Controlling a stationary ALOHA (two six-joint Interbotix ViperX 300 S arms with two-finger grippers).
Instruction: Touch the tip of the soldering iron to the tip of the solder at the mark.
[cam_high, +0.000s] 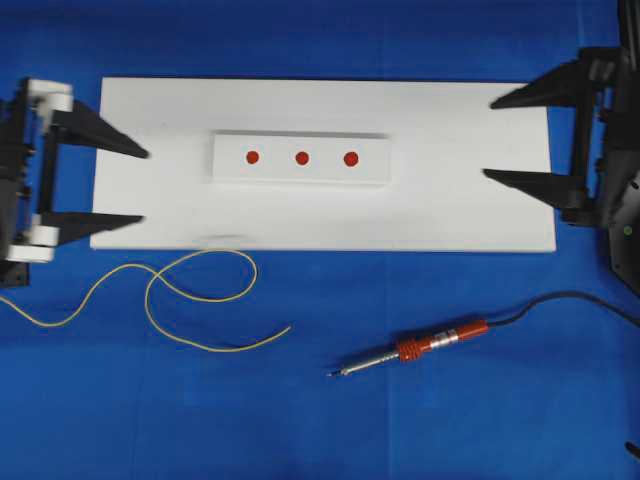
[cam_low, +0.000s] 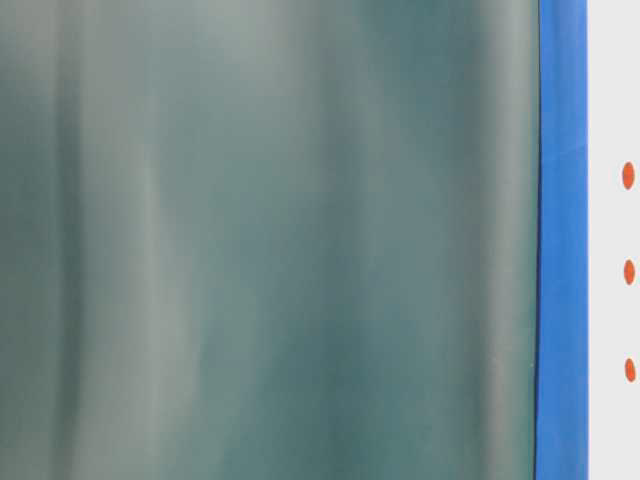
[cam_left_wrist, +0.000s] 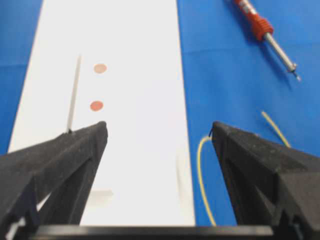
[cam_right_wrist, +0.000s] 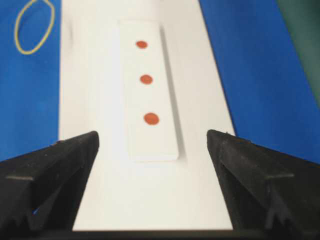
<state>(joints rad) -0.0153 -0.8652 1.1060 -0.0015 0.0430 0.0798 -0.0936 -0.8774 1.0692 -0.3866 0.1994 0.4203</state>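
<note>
The soldering iron (cam_high: 415, 348) lies on the blue cloth at the front right, its silver tip pointing left and its black cord trailing right. It also shows in the left wrist view as the iron (cam_left_wrist: 260, 26). The solder (cam_high: 148, 296), a thin yellow wire, loops on the cloth at the front left, and part of that solder (cam_left_wrist: 199, 165) lies beside the board. Three red marks (cam_high: 302, 157) sit on a raised white block. My left gripper (cam_high: 145, 186) and right gripper (cam_high: 489, 139) stand open and empty over the board's two ends, far from both tools.
A white board (cam_high: 450, 220) carries the block (cam_high: 375, 170) with the marks. Blue cloth (cam_high: 300, 420) covers the table around it. The table-level view is mostly a blurred green surface, with the marks (cam_low: 628, 175) at its right edge.
</note>
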